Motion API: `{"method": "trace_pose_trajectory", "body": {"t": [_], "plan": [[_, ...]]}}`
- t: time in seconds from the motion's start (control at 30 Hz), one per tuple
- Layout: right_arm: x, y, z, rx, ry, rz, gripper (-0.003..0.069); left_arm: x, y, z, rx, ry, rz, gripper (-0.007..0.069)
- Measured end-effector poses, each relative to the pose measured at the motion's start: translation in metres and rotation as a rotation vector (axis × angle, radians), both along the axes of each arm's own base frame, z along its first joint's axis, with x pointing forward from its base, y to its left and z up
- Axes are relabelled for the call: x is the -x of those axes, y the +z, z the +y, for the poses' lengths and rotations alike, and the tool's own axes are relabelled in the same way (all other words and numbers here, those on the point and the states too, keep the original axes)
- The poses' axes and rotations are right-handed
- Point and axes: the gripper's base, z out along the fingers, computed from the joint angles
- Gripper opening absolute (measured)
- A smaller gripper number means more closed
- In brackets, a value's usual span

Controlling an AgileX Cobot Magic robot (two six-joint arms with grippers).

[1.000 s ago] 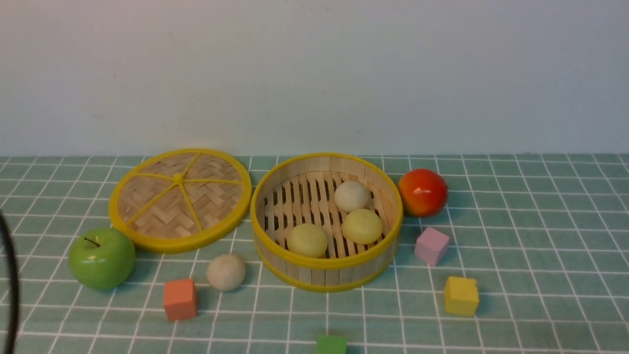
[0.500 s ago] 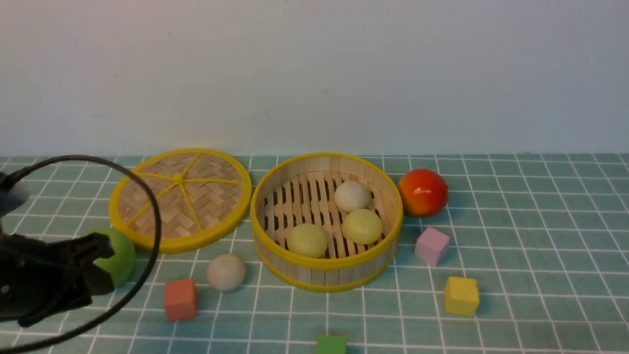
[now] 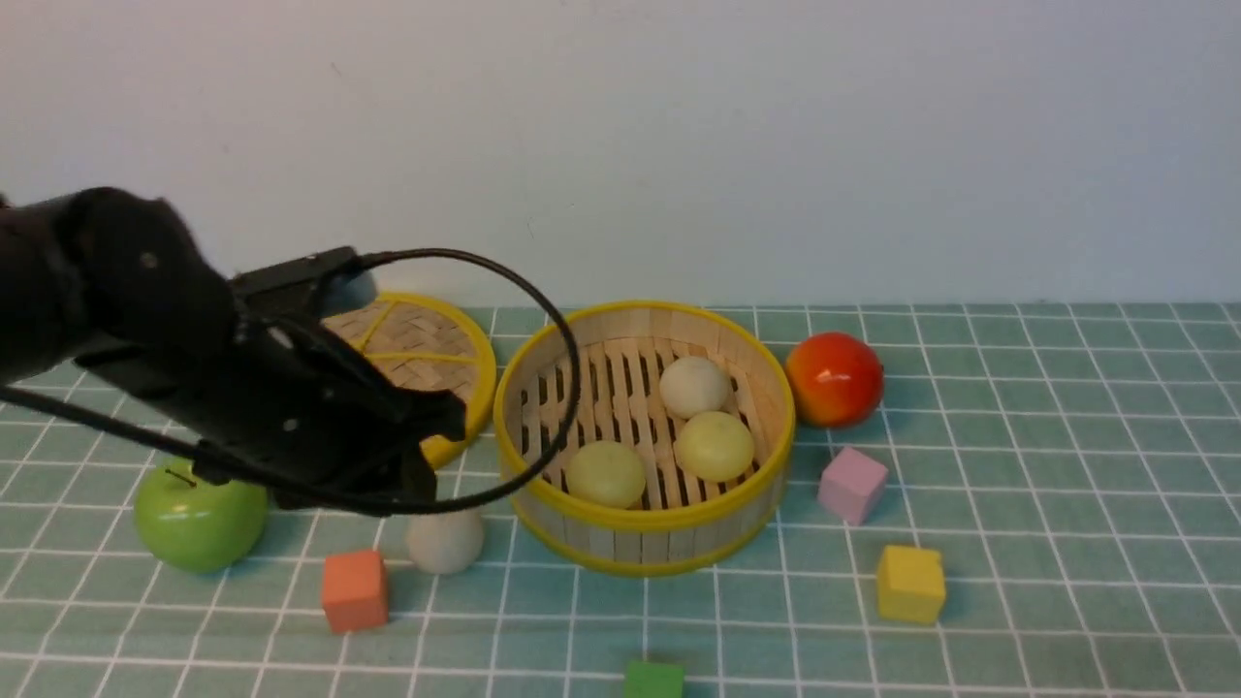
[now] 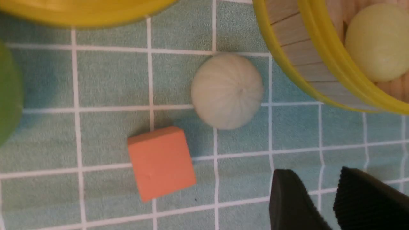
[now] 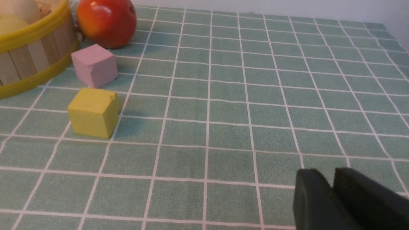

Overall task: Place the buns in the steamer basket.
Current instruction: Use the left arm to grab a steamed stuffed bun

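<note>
- We note left gripper (image 4: 319, 188) jaws apart, nothing between.
- Off-white bun (image 4: 227, 91) sits near its tips, untouched, outside the gap, just beside steamer basket (image 4: 295, 54) wall.

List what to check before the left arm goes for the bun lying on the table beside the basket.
1. Loose bun lies free, nothing touching it: ok.
2. Left gripper open and empty: ok.
3. Left gripper centred over that bun: not ok; the left wrist view shows the bun off to one side of it.
4. Orange cube clear of the bun: ok, near but apart.
5. Room in the basket: ok; three buns inside, bare slats remain.
</note>
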Motion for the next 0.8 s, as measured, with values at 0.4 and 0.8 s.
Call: {"method": "trace_pose_trajectory", "body": {"t": [0.4,0.8], "plan": [[0.000,0.000,0.000,0.000,0.000,0.000,0.0143,-0.028,-0.035,-0.049,-0.306,-0.090,0.012,0.0238],[0.000,0.000,0.000,0.000,0.000,0.000,0.0159,-0.041,-0.055,-0.048,-0.365,-0.035,-0.011,0.0238]]}}
